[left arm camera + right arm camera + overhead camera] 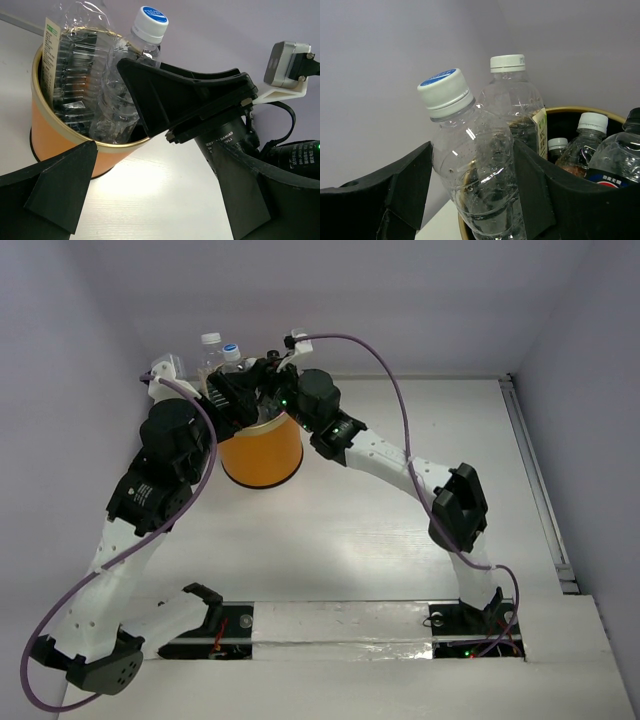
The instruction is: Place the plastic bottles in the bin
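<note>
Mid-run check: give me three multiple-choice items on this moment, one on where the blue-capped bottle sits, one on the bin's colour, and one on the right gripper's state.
1. Where is the lower end of the blue-capped bottle?
A. flat on the table
B. inside the bin
C. hanging in the air, clear of everything

2. What colour is the bin's outer wall?
A. orange
B. green
C. white

3. What is the state of the right gripper?
A. open and empty
B. out of every view
C. shut on the blue-capped bottle

Answers:
1 B: in the left wrist view the bottle's base drops behind the gold rim.
2 A: the wall shows orange in the top and left wrist views.
3 C: in the right wrist view both fingers press on the bottle's sides.
</note>
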`<move>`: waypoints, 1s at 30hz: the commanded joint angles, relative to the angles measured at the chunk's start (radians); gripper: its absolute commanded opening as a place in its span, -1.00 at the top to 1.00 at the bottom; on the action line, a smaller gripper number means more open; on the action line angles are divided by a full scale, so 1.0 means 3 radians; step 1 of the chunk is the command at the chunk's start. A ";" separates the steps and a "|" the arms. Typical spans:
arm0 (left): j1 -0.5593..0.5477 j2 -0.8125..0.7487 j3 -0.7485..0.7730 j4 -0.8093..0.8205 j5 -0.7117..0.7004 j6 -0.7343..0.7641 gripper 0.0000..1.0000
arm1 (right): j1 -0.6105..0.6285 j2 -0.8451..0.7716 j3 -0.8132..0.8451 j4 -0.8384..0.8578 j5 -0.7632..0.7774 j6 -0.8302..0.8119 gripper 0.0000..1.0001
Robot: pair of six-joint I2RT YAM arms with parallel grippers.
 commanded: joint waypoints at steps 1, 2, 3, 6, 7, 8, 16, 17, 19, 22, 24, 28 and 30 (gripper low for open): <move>0.0046 -0.0052 0.0104 0.0153 -0.0020 -0.0012 -0.98 | 0.0099 0.0403 -0.0110 -0.1306 0.0015 0.0076 -0.25; 0.0046 -0.0042 0.0114 0.0163 -0.0015 -0.0012 -0.98 | 0.0099 0.0413 -0.0094 -0.1331 0.0030 0.0106 -0.24; 0.0046 -0.0042 0.0125 0.0163 -0.0015 -0.0012 -0.98 | 0.0099 0.0398 -0.0109 -0.1372 0.0060 0.0122 -0.23; 0.0046 -0.0057 0.0145 0.0158 -0.0041 0.0004 -0.98 | 0.0099 0.0337 -0.0272 -0.1423 0.0116 0.0188 0.21; 0.0046 -0.0063 0.0135 0.0158 -0.0051 0.0009 -0.98 | 0.0099 0.0316 -0.0344 -0.1429 0.0122 0.0224 0.24; 0.0046 -0.0073 0.0125 0.0153 -0.0076 0.0014 -0.98 | 0.0099 0.0286 -0.0446 -0.1404 0.0127 0.0260 0.23; 0.0046 -0.0221 -0.0304 0.0173 -0.0112 -0.0042 -0.98 | 0.0099 0.0015 -0.1137 -0.1173 0.0157 0.0337 0.20; 0.0046 -0.0251 -0.0381 0.0178 -0.0128 -0.0047 -0.98 | 0.0099 -0.0001 -0.1183 -0.1168 0.0158 0.0327 0.20; 0.0046 -0.0277 -0.0453 0.0188 -0.0153 -0.0047 -0.98 | 0.0099 0.0014 -0.1173 -0.1204 0.0117 0.0321 0.20; 0.0046 -0.0303 -0.0545 0.0209 -0.0164 -0.0058 -0.98 | 0.0099 0.0111 -0.1087 -0.1311 0.0020 0.0291 0.20; 0.0046 -0.0298 -0.0540 0.0234 -0.0123 -0.0063 -0.98 | 0.0099 0.0152 -0.0964 -0.1433 0.0020 0.0250 0.13; 0.0046 -0.0277 -0.0407 0.0235 -0.0082 -0.0047 -0.98 | 0.0099 0.0086 -0.0674 -0.1602 -0.0011 0.0168 -0.40; 0.0046 -0.0257 -0.0331 0.0219 -0.0077 -0.0027 -0.98 | 0.0099 0.0071 -0.0530 -0.1699 -0.0037 0.0148 -0.65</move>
